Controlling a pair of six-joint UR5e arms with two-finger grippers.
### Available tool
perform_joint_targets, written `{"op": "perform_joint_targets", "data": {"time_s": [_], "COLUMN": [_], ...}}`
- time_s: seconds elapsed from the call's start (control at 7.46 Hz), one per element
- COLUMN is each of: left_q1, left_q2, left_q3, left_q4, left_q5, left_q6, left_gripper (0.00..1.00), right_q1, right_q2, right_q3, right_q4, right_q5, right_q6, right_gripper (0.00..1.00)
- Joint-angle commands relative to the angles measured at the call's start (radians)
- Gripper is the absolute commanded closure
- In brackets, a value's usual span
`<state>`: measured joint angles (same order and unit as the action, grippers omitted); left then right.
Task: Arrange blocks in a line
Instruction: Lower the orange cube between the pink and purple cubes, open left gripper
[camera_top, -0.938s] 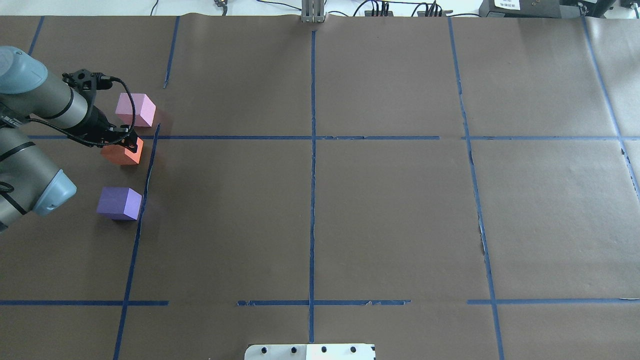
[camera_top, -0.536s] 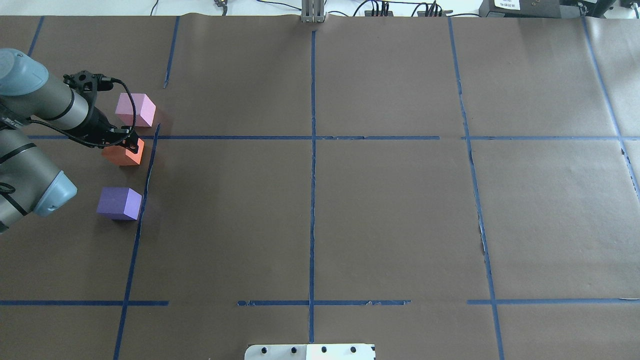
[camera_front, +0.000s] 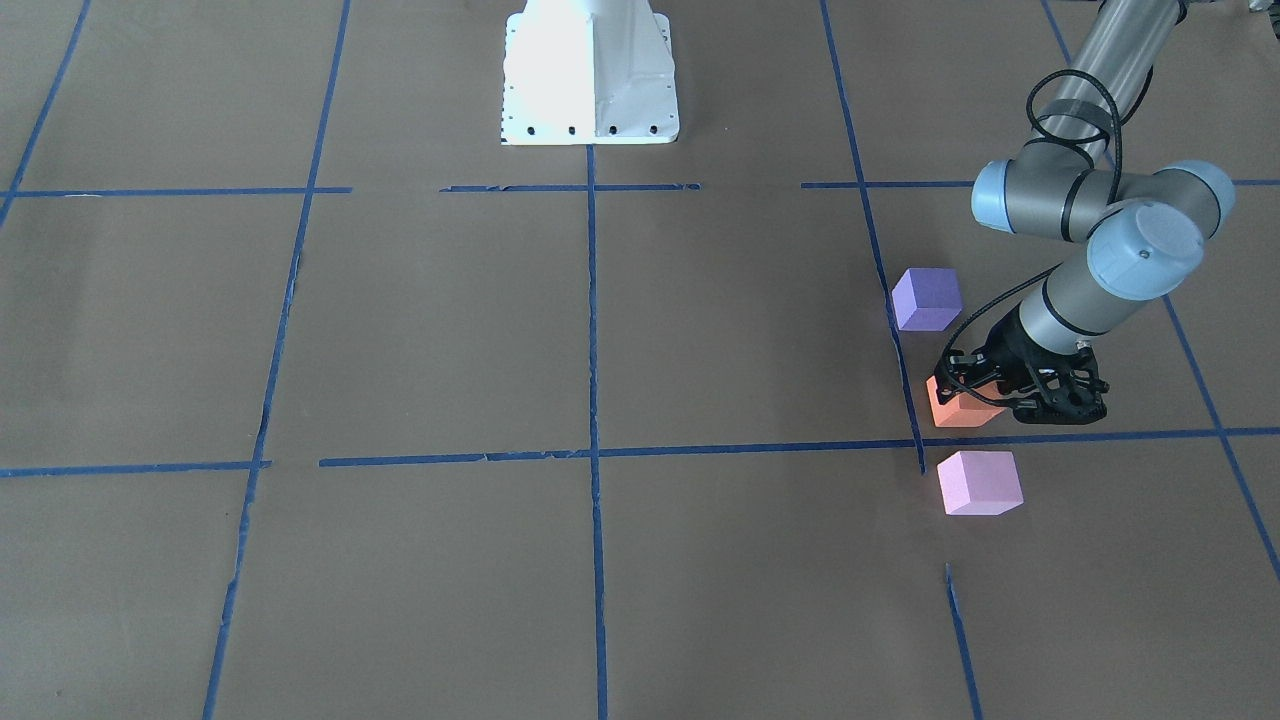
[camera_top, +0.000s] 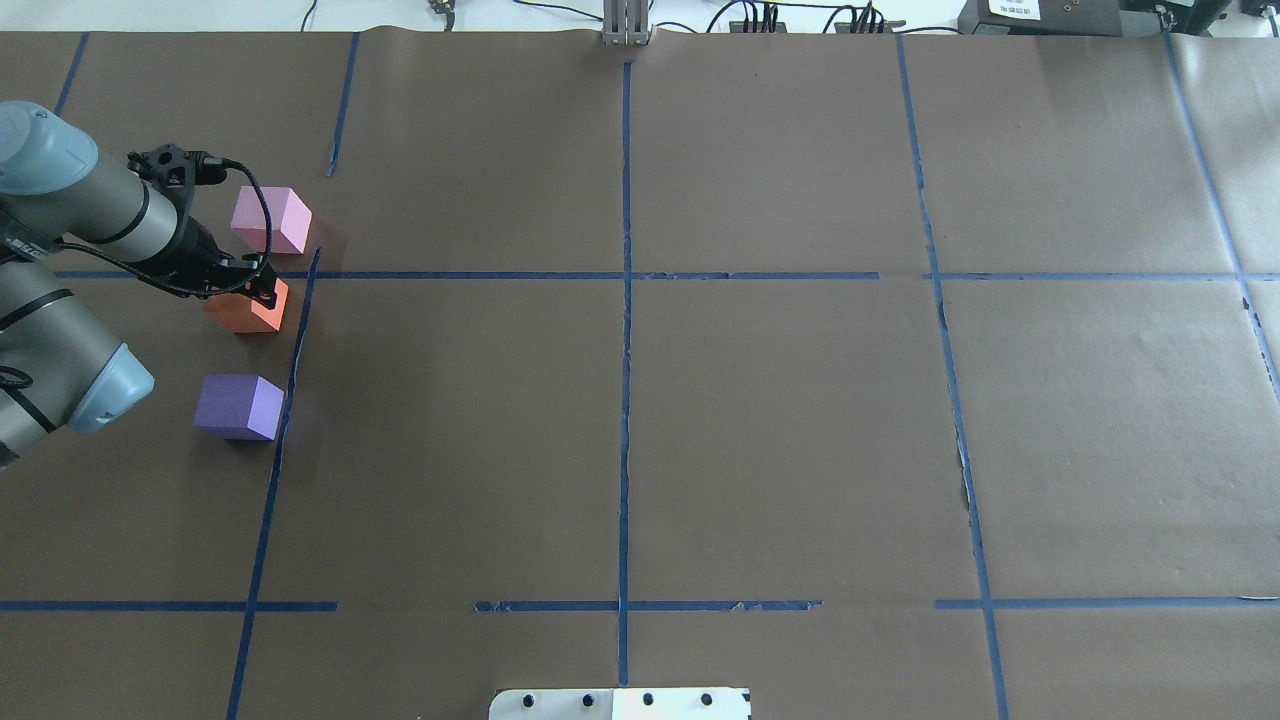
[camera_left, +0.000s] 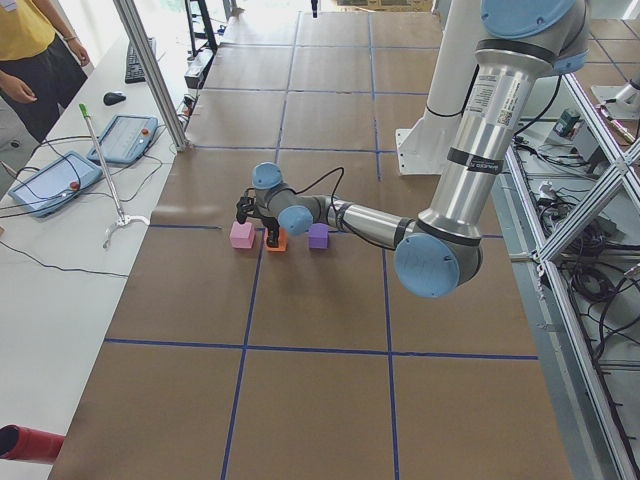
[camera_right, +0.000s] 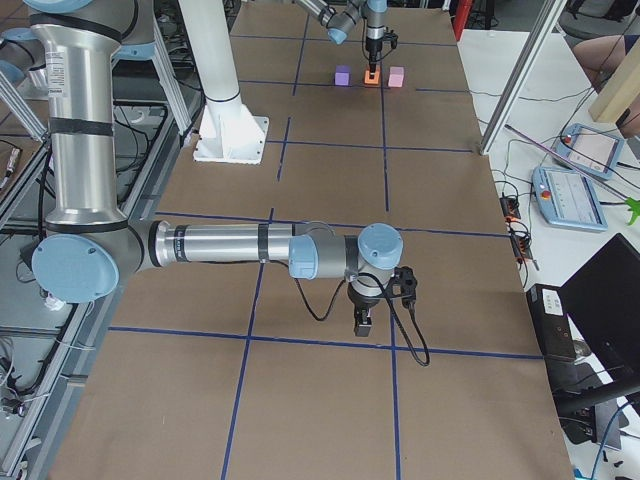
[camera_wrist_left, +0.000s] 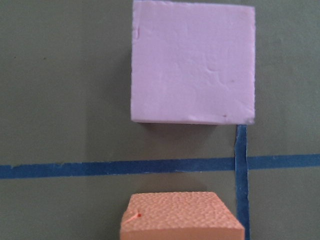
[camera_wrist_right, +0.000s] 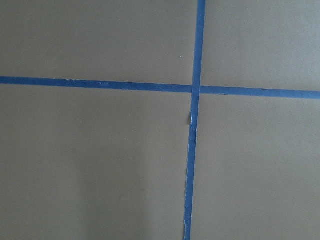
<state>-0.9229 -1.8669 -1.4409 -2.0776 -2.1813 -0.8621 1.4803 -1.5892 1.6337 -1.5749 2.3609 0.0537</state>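
Note:
Three blocks lie in a rough line at the table's left side. The pink-lilac block is farthest, the orange block in the middle, the violet-purple block nearest. My left gripper is down over the orange block, a finger on each side, and looks shut on it; the block sits at table height. The left wrist view shows the orange block at the bottom and the pink block above. My right gripper hovers over bare table far from the blocks; I cannot tell whether it is open.
Blue tape lines divide the brown paper-covered table into squares. The robot's white base stands mid-table at the near edge. Tablets, cables and an operator are beyond the table's far edge.
The left arm has shifted very slightly; the orange block and the gripper stay almost in place. The other two blocks have not moved.

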Motion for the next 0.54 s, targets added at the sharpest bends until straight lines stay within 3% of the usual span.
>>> {"op": "perform_joint_targets", "data": {"time_s": [0.0, 0.4], "left_q1": [0.001, -0.007], "left_q2": [0.0, 0.0], "left_q3": [0.014, -0.042], "left_q4": [-0.018, -0.024], "left_q5": [-0.002, -0.002], "left_q6": [0.0, 0.002], "left_gripper": [0.03, 0.0], "right_q1": [0.0, 0.0], "right_q2": [0.0, 0.0], "right_q3": [0.0, 0.0], "right_q4": [0.001, 0.001], "right_q5": [0.0, 0.0], "right_q6": [0.0, 0.0], "right_gripper": [0.0, 0.0]}}
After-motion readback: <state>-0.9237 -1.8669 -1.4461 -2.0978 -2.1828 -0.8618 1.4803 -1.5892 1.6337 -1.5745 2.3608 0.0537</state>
